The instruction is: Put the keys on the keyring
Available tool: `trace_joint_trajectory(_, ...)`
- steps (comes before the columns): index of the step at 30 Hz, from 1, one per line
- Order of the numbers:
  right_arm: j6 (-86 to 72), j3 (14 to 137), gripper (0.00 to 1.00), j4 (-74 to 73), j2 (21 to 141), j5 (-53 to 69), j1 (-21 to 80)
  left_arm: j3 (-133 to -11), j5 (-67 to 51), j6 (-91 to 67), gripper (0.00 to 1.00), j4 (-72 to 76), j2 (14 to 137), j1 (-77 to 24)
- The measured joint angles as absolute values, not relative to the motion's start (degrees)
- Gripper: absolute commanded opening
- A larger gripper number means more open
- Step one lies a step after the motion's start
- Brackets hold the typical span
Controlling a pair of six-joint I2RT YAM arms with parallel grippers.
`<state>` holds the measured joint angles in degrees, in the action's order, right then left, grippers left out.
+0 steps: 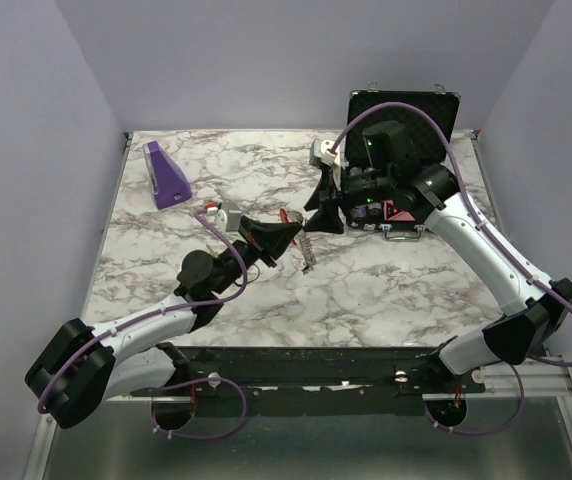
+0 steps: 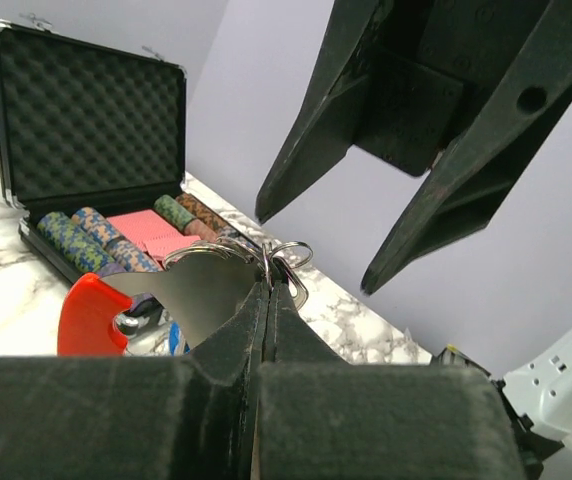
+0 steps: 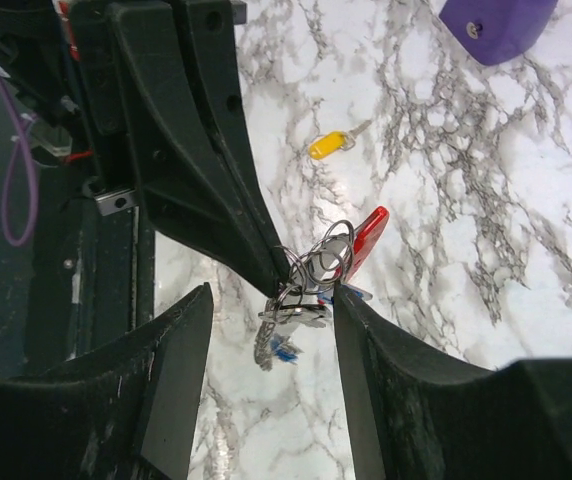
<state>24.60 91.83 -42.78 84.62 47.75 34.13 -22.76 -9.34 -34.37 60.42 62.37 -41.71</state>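
My left gripper is shut on the keyring, pinching its thin wire rings at the fingertips. The bunch is held above the table. It has a red clip, a flat silver piece, blue-headed keys and a grey strap hanging below. My right gripper is open, one finger on each side of the hanging bunch and just short of it. From the left wrist view its two fingers loom right above the rings. One yellow key lies loose on the marble.
A purple wedge block stands at the back left. An open black case with poker chips sits at the back right, behind the right arm. Grey walls close in the marble table on three sides.
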Motion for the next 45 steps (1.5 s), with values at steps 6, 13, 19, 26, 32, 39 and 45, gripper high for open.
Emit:
trace_joint_trajectory(6, 26.2, 92.4, 0.47, -42.3, 86.0, 41.5, 35.9, -24.4, -7.0, -34.3, 0.00, 59.5, 62.6, -42.1)
trace_joint_trajectory(13, 27.5, 92.7, 0.31, -42.1, 86.0, 38.0, 36.0, -24.8, -6.2, -34.3, 0.00, 57.8, 62.8, -42.1)
trace_joint_trajectory(19, 28.6, 93.0, 0.13, -42.1, 86.0, 37.3, 36.0, -24.8, -5.8, -34.3, 0.00, 57.1, 62.8, -42.1)
trace_joint_trajectory(26, 31.0, 93.3, 0.00, -43.3, 86.0, 38.7, 36.0, -24.8, -5.2, -34.3, 0.00, 57.1, 62.8, -42.1)
trace_joint_trajectory(32, 33.1, 93.4, 0.00, -44.0, 86.0, 40.2, 36.0, -24.8, -4.7, -34.4, 0.00, 57.3, 62.8, -42.1)
trace_joint_trajectory(39, 34.4, 92.6, 0.00, -44.7, 85.8, 42.2, 36.0, -24.7, -4.7, -34.8, 0.00, 58.2, 62.8, -42.1)
trace_joint_trajectory(45, 34.6, 90.4, 0.00, -44.6, 85.4, 43.4, 36.1, -24.6, -4.5, -34.8, 0.00, 58.2, 63.0, -42.1)
